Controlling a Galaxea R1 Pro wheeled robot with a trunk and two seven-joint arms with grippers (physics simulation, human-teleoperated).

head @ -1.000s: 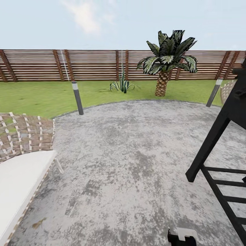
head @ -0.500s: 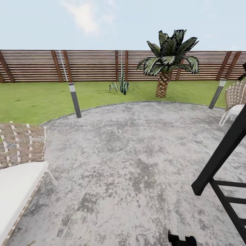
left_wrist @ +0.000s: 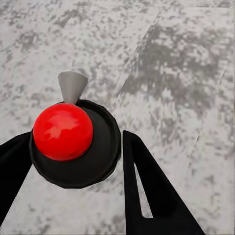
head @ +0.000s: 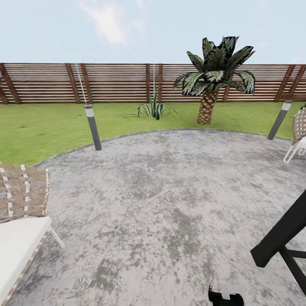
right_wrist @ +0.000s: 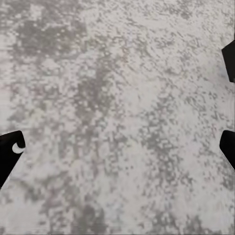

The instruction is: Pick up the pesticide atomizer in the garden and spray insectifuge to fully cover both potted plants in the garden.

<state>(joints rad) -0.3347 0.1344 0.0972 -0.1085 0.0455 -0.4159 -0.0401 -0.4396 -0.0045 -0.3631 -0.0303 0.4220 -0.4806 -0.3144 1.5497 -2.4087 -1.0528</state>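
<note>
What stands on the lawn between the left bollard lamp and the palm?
In the head view, a striped agave grows on the lawn between the bollard lamp and the palm.

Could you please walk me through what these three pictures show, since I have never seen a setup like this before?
These are simulator renders from a wheeled robot with two arms. The big picture comes from its head camera, looking over a round grey stone patio toward a lawn, a brown slatted fence, a palm, a striped agave and two grey bollard lamps. A woven chair stands at the left and a black frame at the right.

The other two come from cameras near each gripper. The left gripper holds the pesticide atomizer, seen from above: a dark bottle with a red top and grey nozzle. The right gripper is open, with patio stone below.
</note>
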